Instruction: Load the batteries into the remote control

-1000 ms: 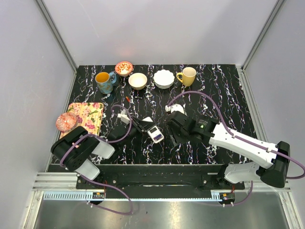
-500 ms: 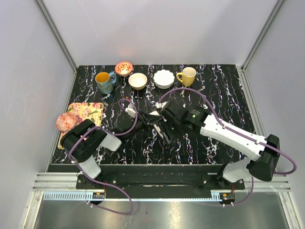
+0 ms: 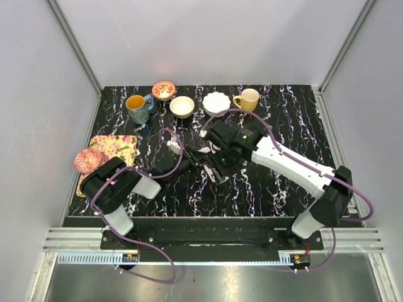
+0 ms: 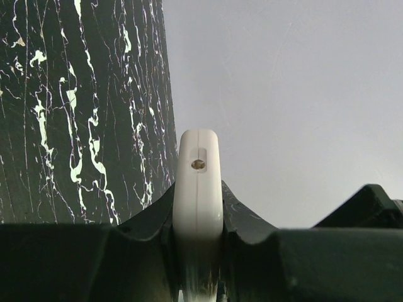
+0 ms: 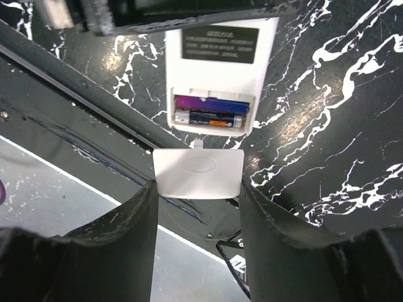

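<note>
Remote control point(image 4: 198, 170) edge-on, clamped in left pincer point(image 4: 198, 211)

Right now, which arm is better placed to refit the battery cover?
Right: the right gripper holds the battery cover beside the open compartment with batteries in, while the left gripper clamps the remote control.

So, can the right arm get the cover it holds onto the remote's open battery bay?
Probably yes: the right end effector grips the cover just short of the battery bay, nothing between them, and the left end effector holds the remote control.
</note>
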